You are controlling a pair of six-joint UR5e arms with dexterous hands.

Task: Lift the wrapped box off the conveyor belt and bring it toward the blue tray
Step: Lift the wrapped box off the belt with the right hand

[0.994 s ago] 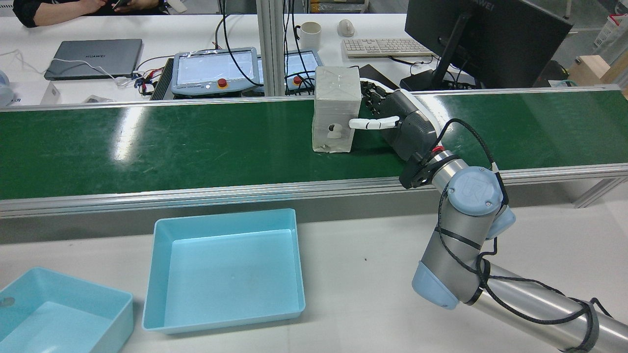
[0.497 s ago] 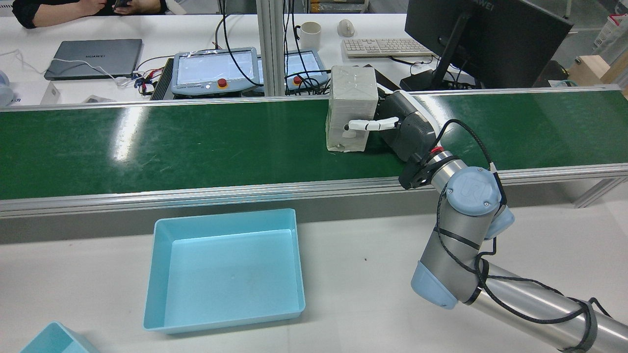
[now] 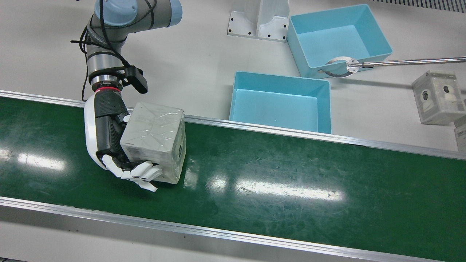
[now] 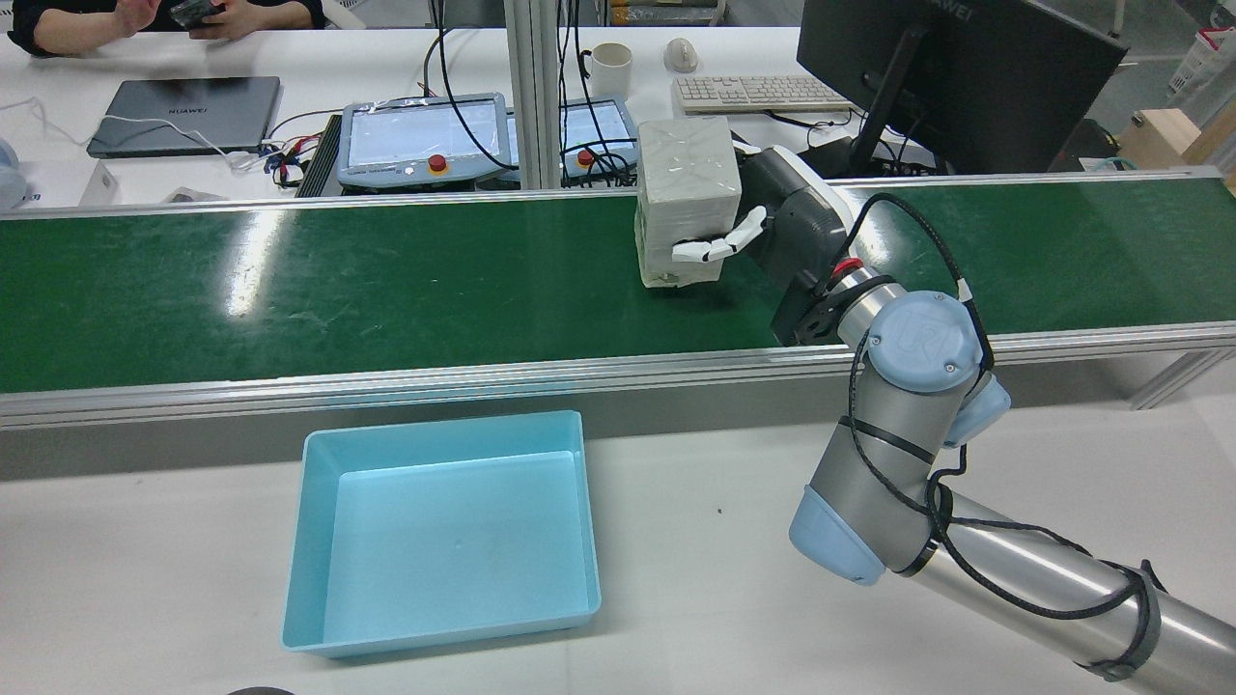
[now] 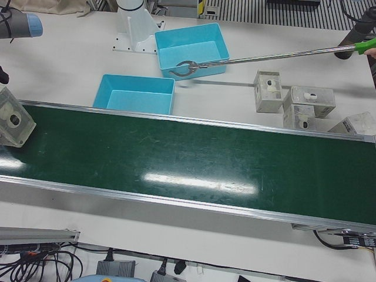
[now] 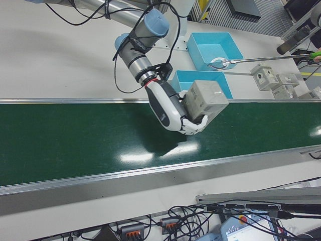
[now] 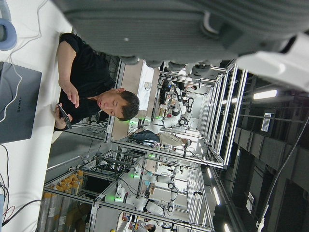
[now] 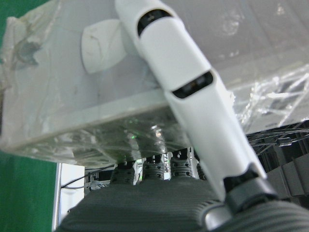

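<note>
The wrapped box point(image 3: 153, 142), grey under clear film, is clamped in my right hand point(image 3: 109, 142), with white fingers point(image 3: 142, 174) curled around its far side. It hangs tilted a little above the green conveyor belt point(image 3: 291, 189), with its shadow on the belt in the right-front view point(image 6: 205, 98). It also shows in the rear view point(image 4: 688, 179), held by the right hand point(image 4: 792, 227). The blue tray point(image 4: 444, 541) sits empty on the white table near the belt. Only a grey edge of my left hand point(image 7: 193, 29) shows.
A deeper blue bin point(image 3: 338, 36) stands behind the tray, with a long reacher tool point(image 3: 338, 67) clamped on its rim. Several other wrapped boxes point(image 5: 267, 91) lie on the table past the belt's rail. Teach pendants, a laptop and a monitor stand beyond the belt.
My right hand closed on the box, shifted it right and raised it off the belt, tilting it. The second blue bin at the rear view's lower left has left that view.
</note>
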